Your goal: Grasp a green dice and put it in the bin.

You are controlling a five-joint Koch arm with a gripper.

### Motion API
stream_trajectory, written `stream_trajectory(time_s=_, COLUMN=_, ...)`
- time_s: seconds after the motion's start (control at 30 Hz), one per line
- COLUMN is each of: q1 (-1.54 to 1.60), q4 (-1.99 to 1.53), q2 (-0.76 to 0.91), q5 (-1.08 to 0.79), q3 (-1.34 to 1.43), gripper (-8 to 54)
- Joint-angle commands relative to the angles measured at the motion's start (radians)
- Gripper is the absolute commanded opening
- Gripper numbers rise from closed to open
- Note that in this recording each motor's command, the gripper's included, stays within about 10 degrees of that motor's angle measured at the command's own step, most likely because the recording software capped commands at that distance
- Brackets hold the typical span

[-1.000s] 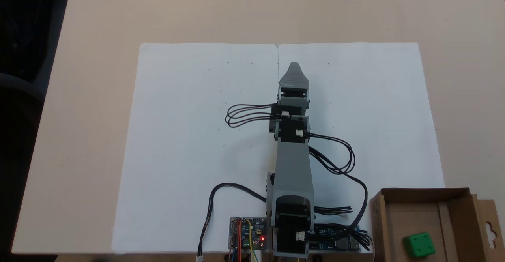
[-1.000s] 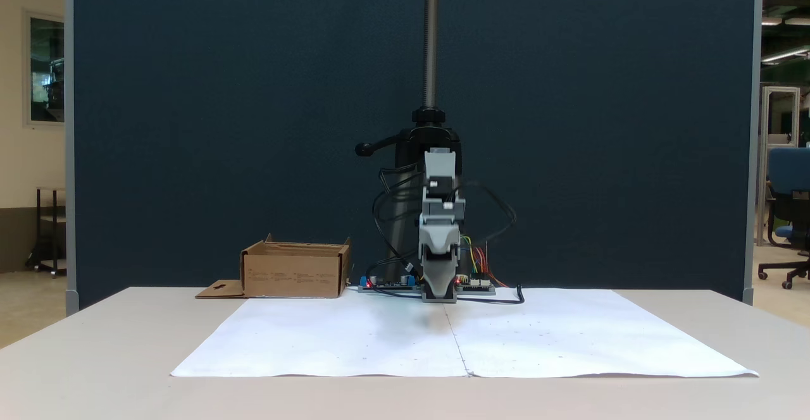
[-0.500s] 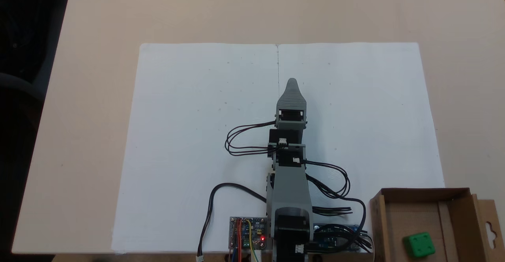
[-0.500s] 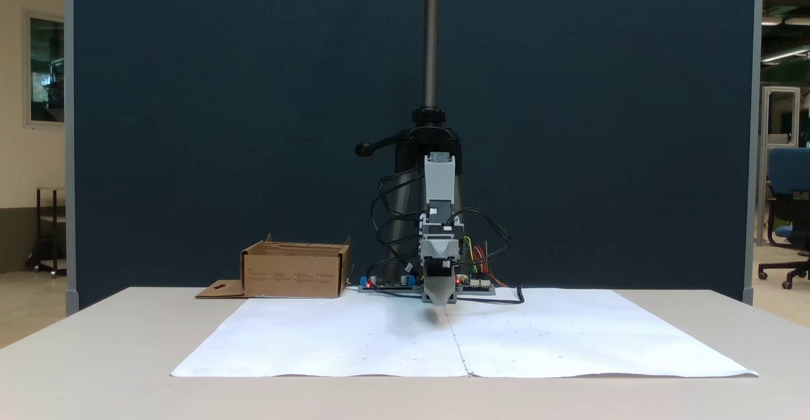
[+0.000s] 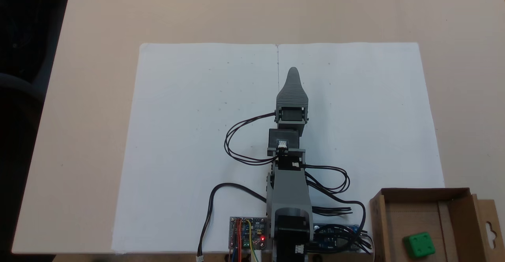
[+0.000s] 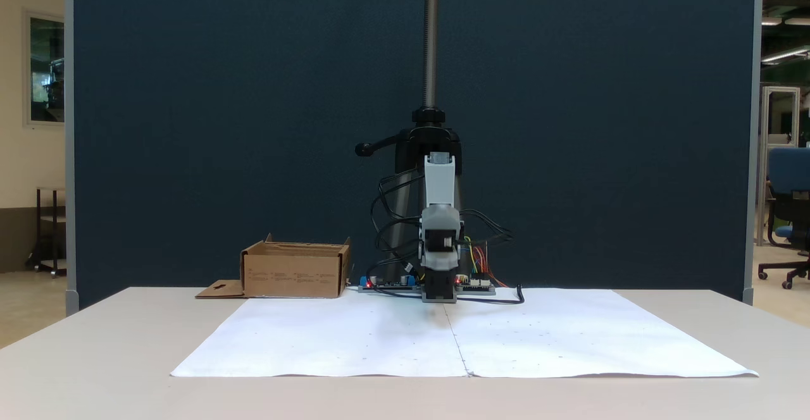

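The green dice (image 5: pixel 419 245) lies inside the bin (image 5: pixel 422 193), a brown cardboard box at the lower right of a fixed view from above. From the front, the bin (image 6: pixel 294 272) stands left of the arm's base and its walls hide the dice. My gripper (image 5: pixel 293 72) hovers over the middle of the white paper, far from the bin, pointing away from the base. Its jaws lie one under the other, so only the grey upper jaw shows. Seen head-on, the gripper (image 6: pixel 441 246) hangs above the paper with nothing visible in it.
Two white paper sheets (image 5: pixel 197 135) cover the table's middle. Circuit boards (image 5: pixel 246 232) and black cables (image 5: pixel 331 183) crowd the arm's base. A camera pole (image 6: pixel 431 40) and a dark partition stand behind. A flap with a hang-tab hole (image 5: pixel 490 226) lies beside the bin.
The arm drew back toward its base and the gripper dipped near the paper, then it lifted and its tip swung forward a little. The dice stayed in the bin.
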State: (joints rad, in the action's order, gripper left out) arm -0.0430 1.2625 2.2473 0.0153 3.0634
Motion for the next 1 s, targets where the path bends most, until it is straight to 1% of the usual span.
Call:
stream_trajectory(time_s=0.0, q1=0.005, q4=0.167, q2=0.123, q5=0.026, q3=0.069, gripper=43.5)
stream_trajectory(time_s=0.27, q1=0.005, q4=0.403, q2=0.123, q5=0.026, q3=0.067, gripper=43.6)
stream_trajectory(time_s=0.97, q1=0.000, q4=0.390, q2=0.117, q5=0.026, q3=0.067, gripper=44.5)
